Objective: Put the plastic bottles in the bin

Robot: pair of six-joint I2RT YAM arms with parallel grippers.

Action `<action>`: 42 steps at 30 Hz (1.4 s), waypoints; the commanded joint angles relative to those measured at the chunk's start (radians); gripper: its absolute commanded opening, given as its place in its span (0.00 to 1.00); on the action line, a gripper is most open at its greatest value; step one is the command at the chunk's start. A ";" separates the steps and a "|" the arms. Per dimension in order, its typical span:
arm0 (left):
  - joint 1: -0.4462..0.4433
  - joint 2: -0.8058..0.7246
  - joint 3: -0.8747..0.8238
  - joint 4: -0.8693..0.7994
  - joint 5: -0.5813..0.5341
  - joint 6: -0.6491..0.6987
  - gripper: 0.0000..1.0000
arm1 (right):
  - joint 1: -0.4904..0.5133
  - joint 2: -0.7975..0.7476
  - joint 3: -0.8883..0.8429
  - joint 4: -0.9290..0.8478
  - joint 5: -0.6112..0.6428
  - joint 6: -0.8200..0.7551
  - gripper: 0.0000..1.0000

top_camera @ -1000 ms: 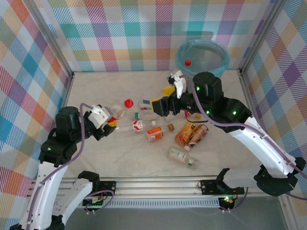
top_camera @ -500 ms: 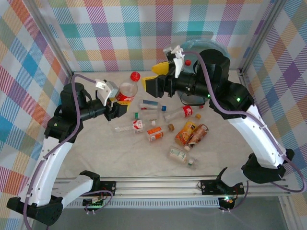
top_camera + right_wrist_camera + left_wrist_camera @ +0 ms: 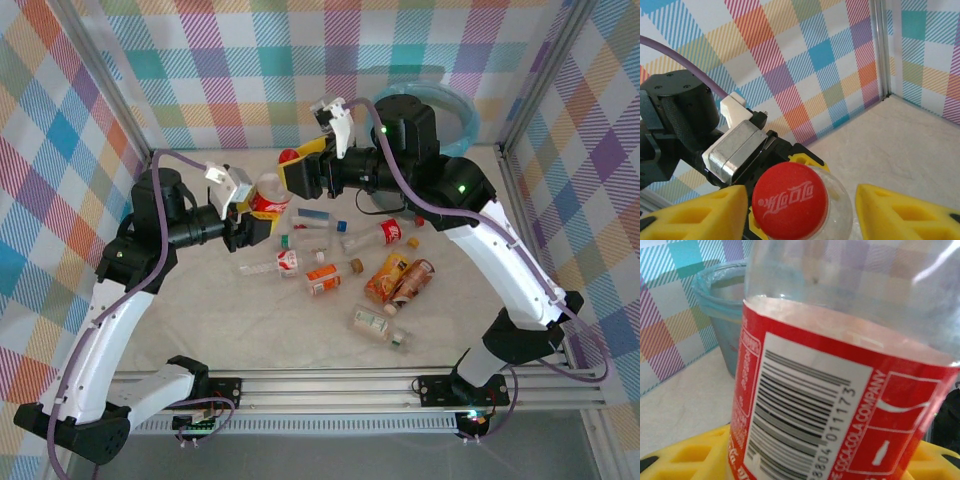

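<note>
**Left gripper** (image 3: 250,222): 1. Jaws clamped on the lower body of the cola bottle (image 3: 830,410), the yellow fingers (image 3: 685,457) on either side of its red label. The bottle is held up off the table, cap end toward the right gripper.

**Right gripper** (image 3: 292,163): 1. Jaws apart, astride the red cap (image 3: 789,201), with a thin gap on each side.

**Arms**: 2. The left arm rises from the near left, its forearm level and pointing right. The right arm arches from the near right, its wrist turned left. The grippers meet nose to nose over the far middle.

**Loose bottles**: about 7, lying mid-table. They include a blue-label one (image 3: 313,215), a red-label one (image 3: 388,232), an orange one (image 3: 322,280) and a green-label one (image 3: 380,326). The count within the cluster is uncertain.

**Bin** (image 3: 466,104): 1, in the far right corner behind the right arm, well apart from the held bottle.

**Table** (image 3: 200,310): bare along the left side and the near edge. Checked walls (image 3: 250,60) stand on the left, far and right sides.
</note>
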 commanded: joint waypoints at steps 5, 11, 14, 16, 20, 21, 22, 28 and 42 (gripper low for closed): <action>-0.017 0.014 0.057 -0.039 0.030 0.013 0.54 | -0.002 0.019 0.044 -0.011 -0.037 0.012 0.48; -0.019 0.020 0.059 -0.035 0.032 0.004 0.55 | -0.004 0.019 0.046 -0.021 -0.030 0.008 0.32; -0.019 0.024 0.056 -0.028 0.034 0.004 0.57 | -0.004 0.017 0.050 -0.029 -0.013 0.002 0.26; -0.020 0.024 0.055 -0.022 0.023 0.006 0.63 | -0.005 0.014 0.054 -0.037 -0.002 -0.004 0.21; -0.026 0.007 0.041 0.057 -0.025 -0.016 0.80 | -0.023 0.018 0.105 -0.088 0.059 -0.026 0.14; -0.028 0.002 0.036 0.093 -0.040 -0.028 0.84 | -0.037 0.021 0.130 -0.109 0.076 -0.031 0.13; -0.031 0.001 0.035 0.120 -0.049 -0.037 0.88 | -0.052 0.026 0.151 -0.131 0.087 -0.035 0.12; -0.069 0.078 0.098 0.246 -0.048 -0.076 0.98 | -0.210 0.029 0.237 -0.182 0.118 -0.040 0.10; -0.293 0.548 0.523 0.330 -0.241 -0.217 0.93 | -0.480 0.101 0.300 -0.110 0.521 -0.213 0.10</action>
